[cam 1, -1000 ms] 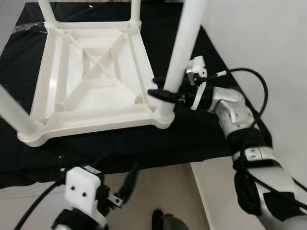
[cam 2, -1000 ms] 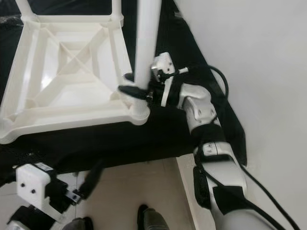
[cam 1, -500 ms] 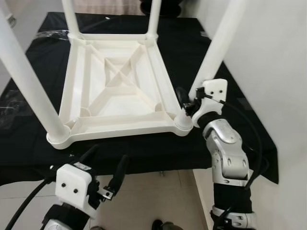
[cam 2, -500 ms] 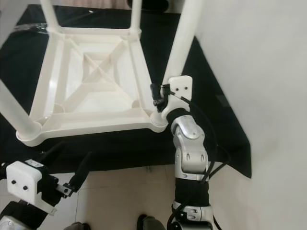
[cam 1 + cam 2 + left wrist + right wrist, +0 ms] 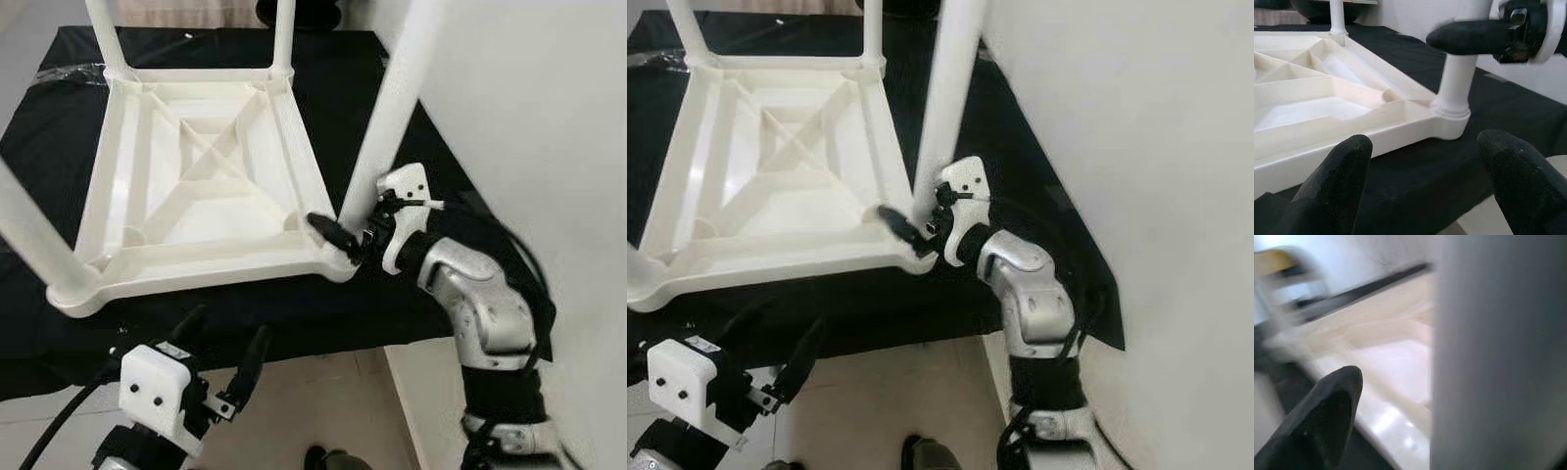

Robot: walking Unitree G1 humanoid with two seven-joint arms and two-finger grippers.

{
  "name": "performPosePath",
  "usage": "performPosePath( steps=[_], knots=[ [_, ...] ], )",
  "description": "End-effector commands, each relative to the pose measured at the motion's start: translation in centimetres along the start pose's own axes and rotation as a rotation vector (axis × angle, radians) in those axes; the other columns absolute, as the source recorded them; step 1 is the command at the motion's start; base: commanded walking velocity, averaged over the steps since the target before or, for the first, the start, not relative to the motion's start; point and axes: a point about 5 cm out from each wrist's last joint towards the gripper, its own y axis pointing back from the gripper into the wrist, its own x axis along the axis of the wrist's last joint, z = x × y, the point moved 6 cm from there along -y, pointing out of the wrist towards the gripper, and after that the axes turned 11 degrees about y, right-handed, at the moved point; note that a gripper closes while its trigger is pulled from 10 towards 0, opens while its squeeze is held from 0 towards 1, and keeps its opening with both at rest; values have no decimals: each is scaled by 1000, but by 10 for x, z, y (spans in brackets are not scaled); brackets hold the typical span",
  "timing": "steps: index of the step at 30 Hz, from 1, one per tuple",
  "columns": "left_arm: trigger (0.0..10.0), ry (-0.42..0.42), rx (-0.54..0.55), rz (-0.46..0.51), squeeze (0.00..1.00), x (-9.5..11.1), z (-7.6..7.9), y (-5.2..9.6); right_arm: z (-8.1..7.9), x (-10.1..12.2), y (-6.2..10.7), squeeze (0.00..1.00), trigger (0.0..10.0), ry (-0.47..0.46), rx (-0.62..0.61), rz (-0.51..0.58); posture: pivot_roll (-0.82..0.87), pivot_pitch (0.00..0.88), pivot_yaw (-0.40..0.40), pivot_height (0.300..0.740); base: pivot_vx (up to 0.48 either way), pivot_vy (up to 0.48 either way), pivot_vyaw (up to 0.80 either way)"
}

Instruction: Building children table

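Note:
A white plastic children's table (image 5: 196, 186) lies upside down on a black cloth (image 5: 294, 313), with its legs pointing up. My right gripper (image 5: 343, 233) is at the base of the near-right leg (image 5: 392, 108). One black finger (image 5: 331, 231) reaches across the front of that leg. In the right wrist view this finger (image 5: 1317, 421) stands apart from the leg (image 5: 1498, 352), and the other finger is hidden behind the leg. My left gripper (image 5: 223, 343) hangs open just above the cloth's front edge, with the table's corner (image 5: 1449, 115) beyond its fingers (image 5: 1337, 186).
A white wall (image 5: 549, 117) runs close along the right side of the cloth. Pale tiled floor (image 5: 333, 392) lies in front, and a dark foot (image 5: 328, 460) shows at the bottom edge. A dark object (image 5: 304, 12) sits beyond the far end of the cloth.
The whole picture has shifted with the head. My right wrist has turned, so its finger now lies across the foot of the near-right leg. The left gripper stays low and open.

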Motion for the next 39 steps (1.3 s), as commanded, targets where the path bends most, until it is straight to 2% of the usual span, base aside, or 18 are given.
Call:
performPosePath(
  steps=[1,7,8,11,12,16,21,24,26,27,29,30,31,32,33,34,35,39],
  knots=[
    [10000,19,-3,-5,0,-2,3,2,-17,7,-6,0,10000,36,165,57,87,203,-147,740,0,0,0],
    [10000,20,-4,-1,0,-2,4,3,-21,13,-16,0,10000,53,267,83,96,210,-150,740,0,0,0],
    [10000,16,-2,0,0,-1,5,4,-30,18,-21,0,4745,26,335,114,111,223,-150,740,0,0,0],
    [10000,14,-1,1,0,0,5,5,-34,19,-23,0,4745,10,362,125,111,223,-150,740,0,0,0],
    [10000,14,-1,1,0,0,5,5,-35,18,-23,0,0,4,377,127,112,225,-151,740,0,0,0],
    [10000,13,0,1,0,1,5,6,-37,7,-21,0,0,-10,398,97,111,231,-149,740,0,0,0],
    [10000,15,-3,2,0,1,5,6,-30,-9,-17,0,0,-17,352,38,102,234,-147,740,0,0,0],
    [10000,16,-3,4,0,1,5,5,-26,-18,-6,0,0,-57,270,-9,79,235,-143,740,0,0,0],
    [10000,16,-3,6,0,1,4,4,-29,-32,7,0,0,-120,159,-88,69,236,-145,740,0,0,0],
    [10000,16,-3,6,0,1,4,4,-29,-32,7,0,0,-120,159,-88,69,236,-145,740,0,0,0],
    [10000,16,-4,7,0,1,3,4,-13,-56,14,0,0,-134,-92,-237,70,236,-146,740,0,0,0],
    [10000,16,-4,7,0,1,3,4,-13,-56,14,0,0,-134,-92,-237,70,236,-146,740,0,0,0],
    [10000,15,-3,7,0,1,2,3,16,-75,39,0,0,-134,-442,-381,48,230,-137,740,0,0,0],
    [10000,15,-3,7,0,1,2,3,16,-75,39,0,0,-134,-442,-381,48,230,-137,740,0,0,0],
    [10000,13,-6,9,0,0,0,1,27,-82,75,0,0,-115,-796,-488,27,218,-117,740,0,0,0],
    [10000,13,-6,9,0,0,0,1,27,-82,75,0,0,-115,-796,-488,27,218,-117,740,0,0,0],
    [10000,13,-8,9,0,-1,-1,0,26,-81,80,0,0,-100,-856,-495,27,218,-117,740,0,0,0],
    [10000,17,-17,14,0,-1,0,-3,27,-72,52,0,0,-100,-824,-432,43,205,-121,740,0,0,0]
  ],
)
